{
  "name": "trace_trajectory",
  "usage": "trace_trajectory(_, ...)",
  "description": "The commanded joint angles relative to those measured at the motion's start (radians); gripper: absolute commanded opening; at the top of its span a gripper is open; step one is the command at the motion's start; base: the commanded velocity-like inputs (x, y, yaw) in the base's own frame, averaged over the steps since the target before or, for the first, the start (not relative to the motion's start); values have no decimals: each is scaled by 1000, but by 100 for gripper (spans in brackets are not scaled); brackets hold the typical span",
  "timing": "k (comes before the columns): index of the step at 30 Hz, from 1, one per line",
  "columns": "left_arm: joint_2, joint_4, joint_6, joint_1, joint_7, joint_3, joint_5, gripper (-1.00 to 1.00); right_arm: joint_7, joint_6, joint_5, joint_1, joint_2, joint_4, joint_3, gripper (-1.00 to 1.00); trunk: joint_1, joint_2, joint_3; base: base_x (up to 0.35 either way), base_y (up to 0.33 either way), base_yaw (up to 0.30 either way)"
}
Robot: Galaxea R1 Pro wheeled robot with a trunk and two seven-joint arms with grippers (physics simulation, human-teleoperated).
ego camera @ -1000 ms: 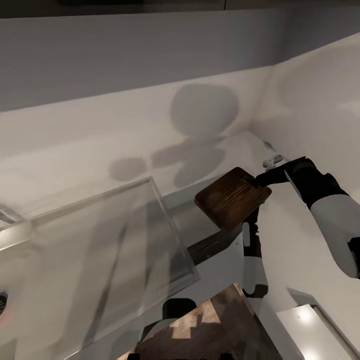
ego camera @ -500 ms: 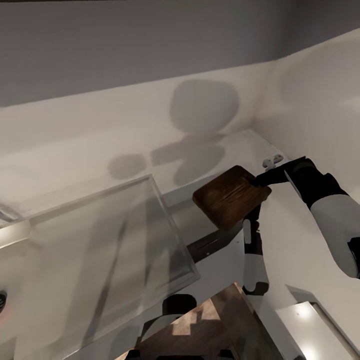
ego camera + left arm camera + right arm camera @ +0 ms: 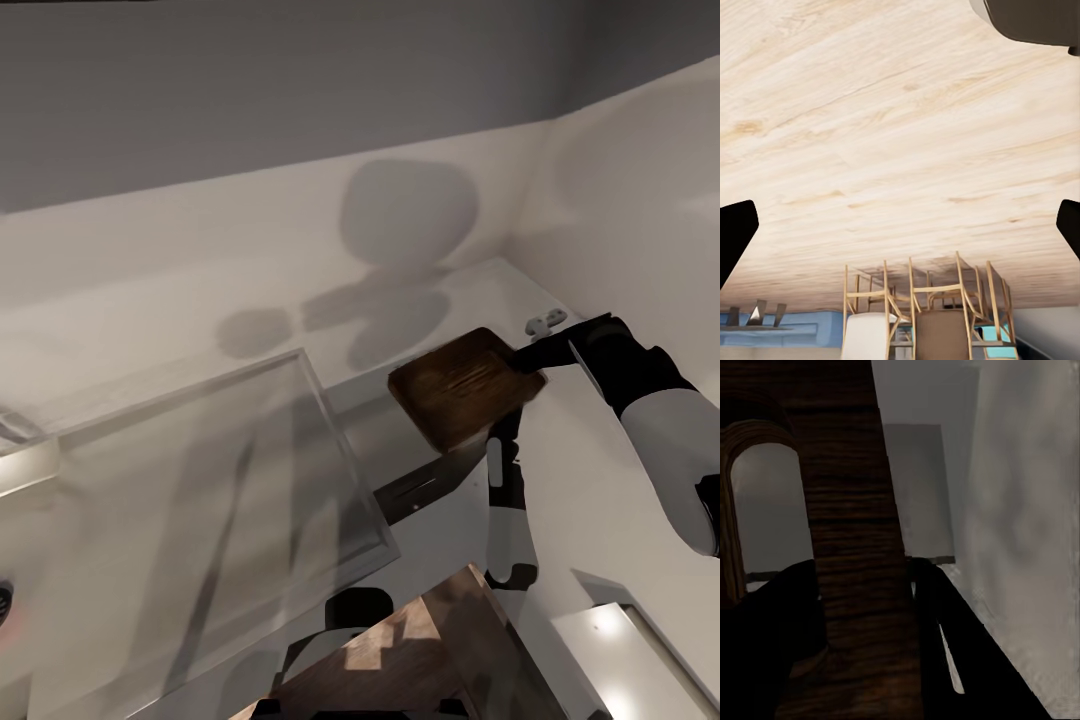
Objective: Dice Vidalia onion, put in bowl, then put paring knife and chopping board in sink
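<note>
The chopping board point(image 3: 463, 387) is held aloft over the countertop point(image 3: 590, 500) by the right gripper point(image 3: 532, 360), which is clamped on the board's handle end. In the right wrist view the dark fingers point(image 3: 776, 622) are seen pressed against either side of the thick wooden edge point(image 3: 855, 547), beside the arched slot handle point(image 3: 761, 510). In the head view the board is carried roughly flat and slightly tilted, its long axis running away from the gripper toward the robot's left — that is, toward the sink point(image 3: 345, 460), whose steel basin lies below and to the left of the board's free end.

The coming move is judged to turn on that single relation: the board hangs near the sink's right rim, not yet over the basin, so a carry to the left and then a descent would be called for. The right arm is plainly the nearer one, and the only one loaded.

The left gripper point(image 3: 900, 225) is seen in its own wrist view with its dark fingertips point(image 3: 735, 232) spread wide apart and nothing between them — pale wood floor point(image 3: 892, 112) and wooden chairs point(image 3: 922, 307) lie beyond.

Neither the paring knife nor the bowl can be made out at this moment; a dark slim streak on the counter by the sink is too unclear to name.
</note>
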Motion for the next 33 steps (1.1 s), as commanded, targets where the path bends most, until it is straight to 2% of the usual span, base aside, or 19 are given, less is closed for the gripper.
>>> trace_trajectory(1, 0, -1, 0, 0, -1, 0, 0, 100, 8, 6, 0, 0, -1, -1, 4, -100, 1, -1, -1, 0, 0, 0)
trace_trajectory(11, 0, -1, 0, 0, -1, 0, 0, 100, 8, 6, 0, 0, -1, -1, 4, -100, 1, -1, 1, 0, 0, 0)
trace_trajectory(33, 0, -1, -1, 0, -1, 0, 0, 100, 9, 8, 0, 0, -1, -1, 3, -100, 1, -1, 35, -16, 0, 0)
